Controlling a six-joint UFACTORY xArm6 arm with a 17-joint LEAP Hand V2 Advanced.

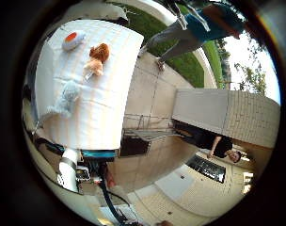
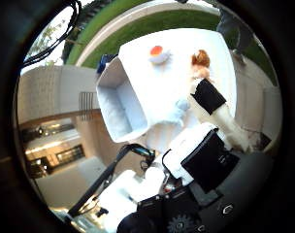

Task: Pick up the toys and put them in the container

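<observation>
We see three toys on the white surface (image 1: 100, 117) in the upper left of the frame: egg toy (image 1: 73, 40), orange plush (image 1: 98, 59), grey plush (image 1: 65, 101). The container (image 2: 116, 104) waits empty. Our hand (image 2: 205, 145) is high, fingers relaxed; we should descend straight over one toy.

No text, label, number or sign can be read in either palm view: none on the white-covered counter (image 1: 100, 108), none on the toys lying on it, none on the container (image 2: 116, 109).
</observation>
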